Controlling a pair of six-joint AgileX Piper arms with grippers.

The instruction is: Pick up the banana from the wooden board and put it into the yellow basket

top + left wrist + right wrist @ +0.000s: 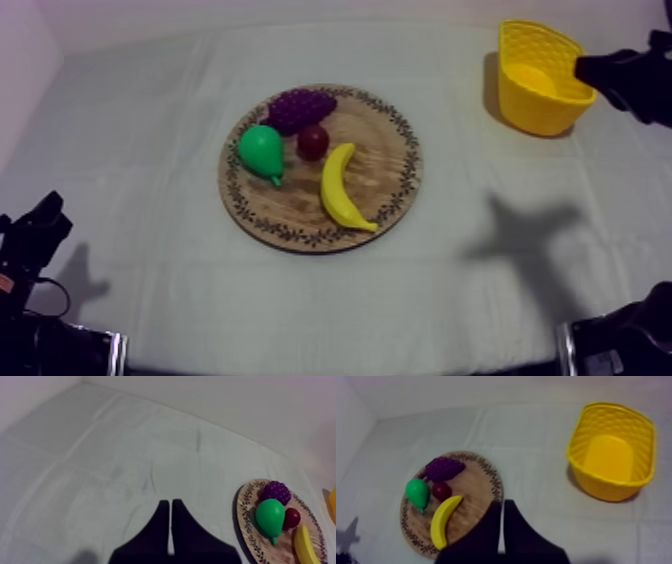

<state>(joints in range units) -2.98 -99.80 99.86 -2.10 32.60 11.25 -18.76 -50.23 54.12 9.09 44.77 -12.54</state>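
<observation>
While your right end effector (502,505) hangs up beside the yellow basket (540,100), its two black fingers lie pressed together in a narrow wedge with nothing between them. The banana (343,188) is well apart from it, lying flat on the right half of the wooden board (300,225) in the middle of the desk (150,290). From the right wrist camera you see the banana to one side of that finger wedge and the basket to the other, upright with its mouth facing up. The small red fruit (313,142) is the banana's closest neighbour, near its upper tip but not touching it. The pear (262,152) sits just left of that fruit, toward the board's left edge. The bunch of grapes (300,108) lies at the far rim, close against both. Your left end effector (171,503) is closed on nothing too, low at the desk's left side, with the board off to one side and the banana on the board's farther half.
</observation>
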